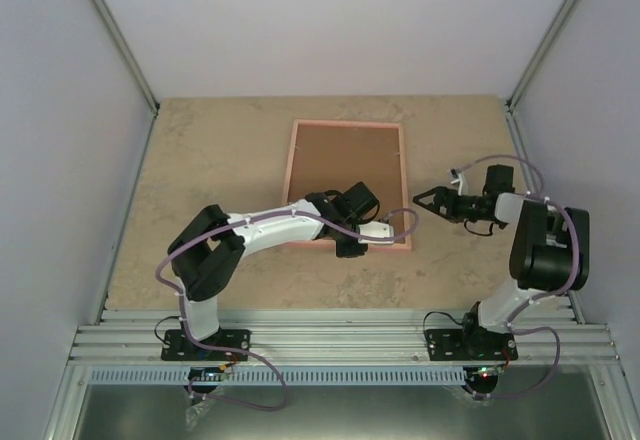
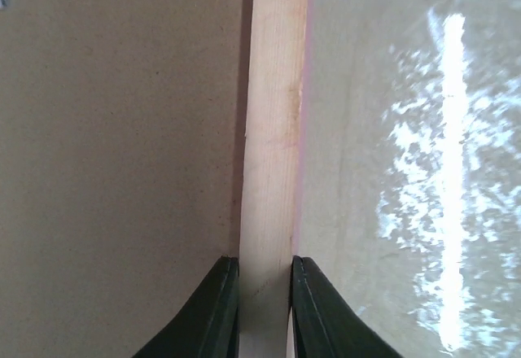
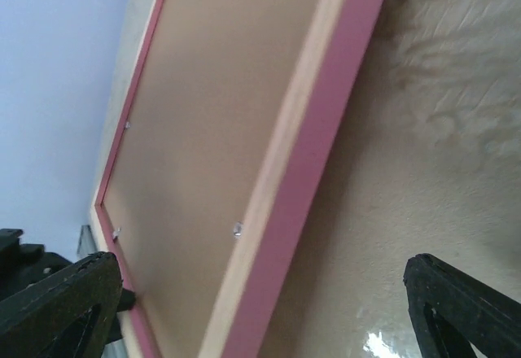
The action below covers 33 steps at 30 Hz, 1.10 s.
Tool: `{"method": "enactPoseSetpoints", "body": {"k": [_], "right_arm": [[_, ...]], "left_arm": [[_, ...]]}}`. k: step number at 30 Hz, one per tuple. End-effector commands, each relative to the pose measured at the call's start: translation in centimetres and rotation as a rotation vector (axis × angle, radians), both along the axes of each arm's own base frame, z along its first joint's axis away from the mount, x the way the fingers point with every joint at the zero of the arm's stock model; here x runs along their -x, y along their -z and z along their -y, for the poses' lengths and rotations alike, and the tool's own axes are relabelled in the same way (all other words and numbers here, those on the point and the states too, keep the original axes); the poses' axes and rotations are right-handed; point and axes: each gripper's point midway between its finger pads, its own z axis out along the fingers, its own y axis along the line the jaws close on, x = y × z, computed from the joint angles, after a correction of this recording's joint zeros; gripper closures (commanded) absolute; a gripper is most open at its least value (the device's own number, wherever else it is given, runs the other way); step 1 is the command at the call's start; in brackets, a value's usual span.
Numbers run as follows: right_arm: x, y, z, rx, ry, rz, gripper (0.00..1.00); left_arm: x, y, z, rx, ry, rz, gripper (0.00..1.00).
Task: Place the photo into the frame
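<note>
Top view: the frame [image 1: 291,175] lies back-up at the tabletop [image 1: 200,160] centre; no photo is seen.

Left wrist: the left end effector [image 2: 265,264] is pinched on the near rail, where a square hold should be kept.

Right wrist: the right end effector [image 3: 260,293] is spread beside the frame.

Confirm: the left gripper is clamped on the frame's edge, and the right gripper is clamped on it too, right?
No. The left gripper is clamped on the edge of the frame, but the right gripper is open, holding nothing, per the right wrist view.
</note>
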Motion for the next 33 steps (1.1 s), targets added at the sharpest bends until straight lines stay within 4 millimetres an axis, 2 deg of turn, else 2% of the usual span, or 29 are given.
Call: {"method": "enactPoseSetpoints", "body": {"k": [1, 8, 11, 16, 21, 25, 27, 31, 33], "right_arm": [[-0.1, 0.4, -1.8, -0.111, -0.04, -0.066, 0.05], [-1.1, 1.1, -3.6, -0.234, -0.07, -0.171, 0.08], [-1.4, 1.6, -4.5, -0.289, -0.089, -0.224, 0.13], [-1.4, 2.3, -5.7, -0.33, -0.114, -0.274, 0.24], [-2.0, 3.0, -5.9, -0.35, -0.104, -0.314, 0.32], [-2.3, 3.6, -6.0, -0.362, -0.098, -0.349, 0.44], [-2.2, 3.7, -6.0, -0.368, -0.097, -0.355, 0.53], [-1.8, 3.6, -6.0, -0.378, -0.089, -0.361, 0.68], [-1.6, 3.2, -6.0, -0.375, -0.085, -0.353, 0.74]], "left_arm": [[0.5, -5.2, 2.0, 0.16, -0.001, -0.005, 0.98], [2.8, -5.8, 2.3, 0.182, 0.062, -0.037, 0.98], [3.8, -6.1, 2.5, 0.188, 0.092, -0.039, 0.98], [4.3, -6.5, 2.6, 0.195, 0.107, -0.037, 0.98], [4.8, -6.5, 2.3, 0.193, 0.125, -0.037, 0.98], [5.2, -6.1, 2.1, 0.188, 0.137, -0.044, 0.98], [5.2, -5.9, 2.0, 0.176, 0.136, -0.047, 0.97], [4.4, -6.3, 1.6, 0.151, 0.109, -0.01, 0.85], [3.8, -6.4, 1.2, 0.134, 0.085, 0.027, 0.72]]}}
